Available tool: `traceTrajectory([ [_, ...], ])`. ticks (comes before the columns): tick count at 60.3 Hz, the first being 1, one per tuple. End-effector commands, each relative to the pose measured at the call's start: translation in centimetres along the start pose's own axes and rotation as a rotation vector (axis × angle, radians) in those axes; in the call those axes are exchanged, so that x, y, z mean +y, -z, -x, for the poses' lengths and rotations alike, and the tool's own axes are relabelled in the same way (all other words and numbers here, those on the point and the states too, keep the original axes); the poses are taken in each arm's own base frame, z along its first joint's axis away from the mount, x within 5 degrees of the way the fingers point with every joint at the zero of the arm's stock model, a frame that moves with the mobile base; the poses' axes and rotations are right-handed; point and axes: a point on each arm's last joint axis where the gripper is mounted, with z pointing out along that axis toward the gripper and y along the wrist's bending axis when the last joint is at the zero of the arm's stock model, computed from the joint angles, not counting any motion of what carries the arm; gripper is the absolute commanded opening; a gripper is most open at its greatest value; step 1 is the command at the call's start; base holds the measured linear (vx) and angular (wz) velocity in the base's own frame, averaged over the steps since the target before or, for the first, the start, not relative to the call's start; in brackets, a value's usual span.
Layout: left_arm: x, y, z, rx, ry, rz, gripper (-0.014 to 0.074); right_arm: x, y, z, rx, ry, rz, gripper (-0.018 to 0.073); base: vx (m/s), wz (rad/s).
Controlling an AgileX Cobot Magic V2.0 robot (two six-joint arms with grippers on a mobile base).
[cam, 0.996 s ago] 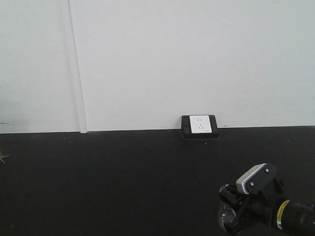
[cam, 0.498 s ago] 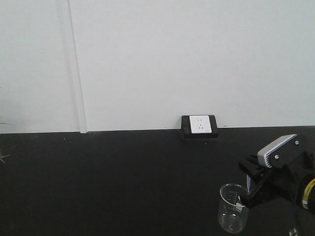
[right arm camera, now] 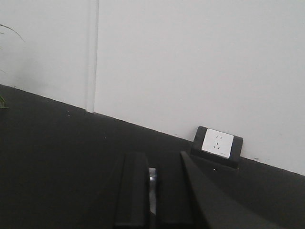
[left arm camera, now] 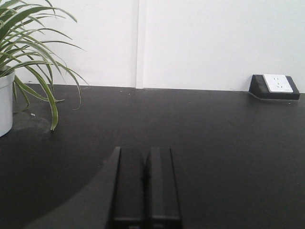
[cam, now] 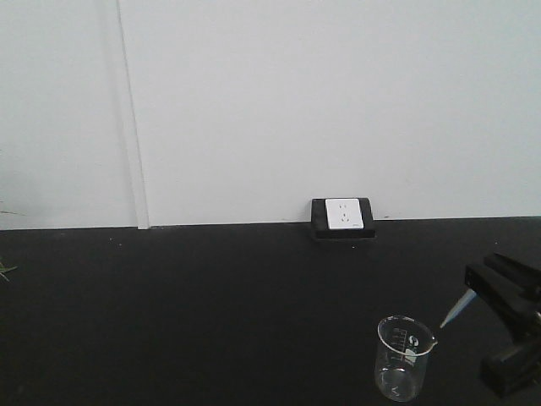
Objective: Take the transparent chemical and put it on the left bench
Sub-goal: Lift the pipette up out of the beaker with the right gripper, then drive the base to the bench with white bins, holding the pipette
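The transparent chemical, a clear dropper [cam: 454, 309], sticks out of my right gripper [cam: 483, 282] at the right edge of the front view. Its pointed tip slants down-left, just above and to the right of the rim of a clear glass beaker [cam: 403, 359]. Between the fingers in the right wrist view, a sliver of the clear dropper [right arm camera: 152, 191] shows, with the right gripper [right arm camera: 153, 163] shut on it. My left gripper [left arm camera: 144, 153] is shut with nothing in it, low over the black bench top [left arm camera: 214, 143]. The left gripper is out of the front view.
A white wall socket [cam: 343, 216] in a black housing sits where the bench meets the white wall. A potted plant [left arm camera: 19, 62] with long green leaves stands at the far left in the left wrist view.
My right gripper has risen from the beaker and moved right, drawing the dropper out. The beaker stands uncovered now, and most of the arm has left the front view.
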Motion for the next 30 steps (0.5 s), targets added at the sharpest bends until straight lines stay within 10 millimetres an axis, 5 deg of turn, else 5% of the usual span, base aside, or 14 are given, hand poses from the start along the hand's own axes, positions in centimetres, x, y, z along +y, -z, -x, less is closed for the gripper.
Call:
traceTrajectory([
  [1, 0.0, 0.1, 0.3, -0.081, 0.009, 0.002, -0.0003, 0.6, 1.4, 1.0, -0.077, -0.006, 0.012, -0.0004, 0.0, 0.0],
  [15, 0.0, 0.1, 0.3, -0.081, 0.009, 0.002, -0.0003, 1.7, 3.8, 0.0, -0.102, 0.005, 0.009, -0.0004, 0.0, 0.0],
  [30, 0.0, 0.1, 0.3, -0.081, 0.009, 0.002, -0.0003, 1.9, 4.1, -0.4, -0.099, 0.005, 0.009, -0.0004, 0.0, 0.0],
])
